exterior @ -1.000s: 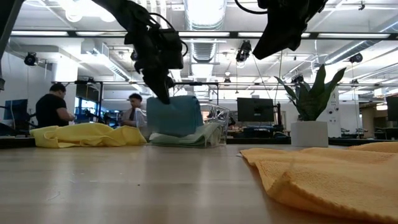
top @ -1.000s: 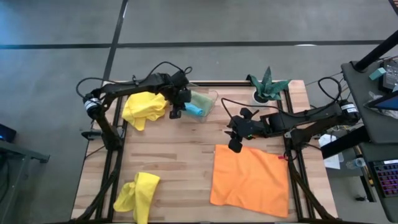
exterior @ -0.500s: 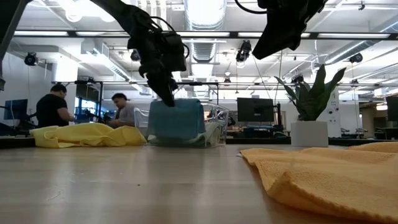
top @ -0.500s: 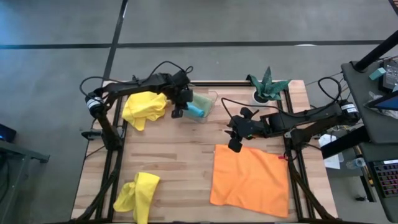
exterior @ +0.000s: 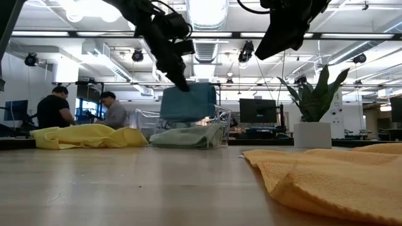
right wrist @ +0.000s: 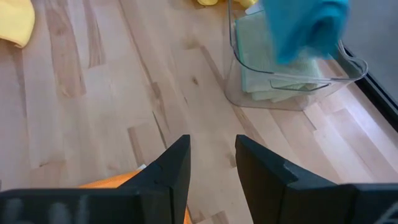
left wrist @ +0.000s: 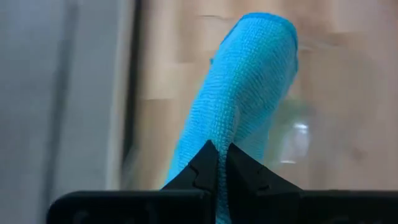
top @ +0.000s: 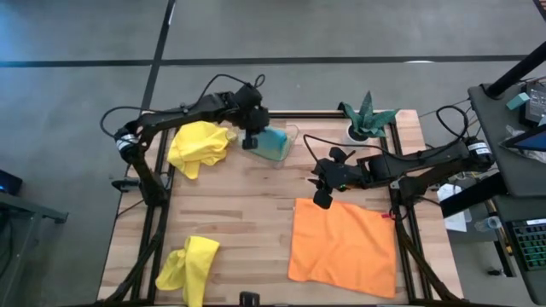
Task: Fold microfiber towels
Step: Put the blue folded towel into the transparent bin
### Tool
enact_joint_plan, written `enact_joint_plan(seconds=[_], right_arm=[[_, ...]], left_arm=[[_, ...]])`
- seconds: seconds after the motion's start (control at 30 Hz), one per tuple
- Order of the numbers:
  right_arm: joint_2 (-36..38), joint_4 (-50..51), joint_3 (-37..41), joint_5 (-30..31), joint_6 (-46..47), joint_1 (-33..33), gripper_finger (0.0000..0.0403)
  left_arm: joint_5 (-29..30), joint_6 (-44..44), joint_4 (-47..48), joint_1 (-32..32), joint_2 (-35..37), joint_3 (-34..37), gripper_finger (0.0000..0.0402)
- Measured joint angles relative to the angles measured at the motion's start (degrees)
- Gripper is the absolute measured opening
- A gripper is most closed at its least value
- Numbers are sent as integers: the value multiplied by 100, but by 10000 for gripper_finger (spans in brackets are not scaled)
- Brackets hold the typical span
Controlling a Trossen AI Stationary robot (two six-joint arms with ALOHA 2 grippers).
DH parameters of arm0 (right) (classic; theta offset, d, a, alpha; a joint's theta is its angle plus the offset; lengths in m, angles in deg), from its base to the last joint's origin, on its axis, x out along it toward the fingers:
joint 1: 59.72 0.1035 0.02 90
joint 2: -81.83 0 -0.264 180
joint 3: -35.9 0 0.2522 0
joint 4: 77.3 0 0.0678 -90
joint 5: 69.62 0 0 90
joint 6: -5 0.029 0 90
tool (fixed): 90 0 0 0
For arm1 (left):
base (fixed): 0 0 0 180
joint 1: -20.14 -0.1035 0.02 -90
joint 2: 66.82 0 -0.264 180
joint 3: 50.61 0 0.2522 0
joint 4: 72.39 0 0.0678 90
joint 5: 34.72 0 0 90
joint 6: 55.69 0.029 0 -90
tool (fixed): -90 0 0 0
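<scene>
A folded turquoise towel [exterior: 187, 102] hangs over the clear tray [exterior: 217, 129] at the table's far side, with my left gripper [exterior: 179, 81] shut on it. A sage green towel [right wrist: 264, 59] lies flat in the tray. An orange towel [top: 344, 247] lies spread flat at the near right. My right gripper [top: 322, 200] hovers open above its far left corner, holding nothing. One yellow towel [top: 198, 147] lies crumpled at the far left, another [top: 189, 266] at the near left. My left gripper pinches the folded turquoise towel at its upper end [left wrist: 208, 134] between its two shut fingers, several layers together. The fingers come slanting down from the table's left. The towel hangs below them, clear of the tray and the green towel.
A small green plant in a white pot [top: 368, 119] stands at the far right corner. Bare wood lies in the table's middle [top: 247, 213]. People sit in the room beyond the table [exterior: 53, 110].
My left gripper has risen and tipped more level, staying shut. The turquoise towel, whose lower end was down in the tray, is now lifted clear and hangs above it, shifted a little toward the table's right.
</scene>
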Motion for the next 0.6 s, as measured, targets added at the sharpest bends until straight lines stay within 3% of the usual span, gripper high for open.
enact_joint_plan(seconds=[0.27, 0.43, 0.6], right_arm=[[-2, 0, -1, 0, 61, 13, 118], [-2, 4, 1, 1, 54, 13, 118], [-2, 2, 1, 1, -4, 13, 118]], left_arm=[[564, 257, -1358, -9, -163, 98, 0], [788, 704, -1398, 16, -197, 161, 0], [1265, 1101, -1766, 31, -199, 650, 0]])
